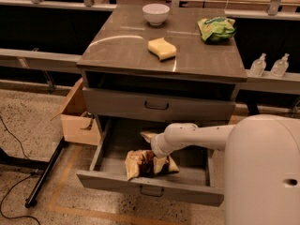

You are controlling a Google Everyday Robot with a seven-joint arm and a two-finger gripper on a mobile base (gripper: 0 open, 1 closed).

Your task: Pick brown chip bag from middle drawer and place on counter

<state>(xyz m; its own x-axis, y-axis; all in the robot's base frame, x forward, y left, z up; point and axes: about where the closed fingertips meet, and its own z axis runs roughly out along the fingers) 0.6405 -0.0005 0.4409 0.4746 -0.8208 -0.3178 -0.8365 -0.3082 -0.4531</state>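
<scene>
1. Brown chip bag (145,163) lies crumpled on the floor of the pulled-out middle drawer (100,150), close behind its front panel and not yet lifted. I can see nothing else in the drawer.
2. Robot's gripper (156,150) is down inside the drawer at the end of the white arm (199,134), right at the bag's upper right edge. From where I stand, I cannot tell whether it has hold of the bag.
3. By the look of it, the reach is made. The lift out and the placing on the table (117,50) are left to do.
4. On the table are a white bowl (155,13) at the back, a yellow sponge (162,48) near the middle and a green snack bag (215,28) at the back right, each well apart.
5. Top drawer (157,106) is shut. A cardboard box (77,114) stands open on the floor left of the cabinet, and what it holds is unclear.
</scene>
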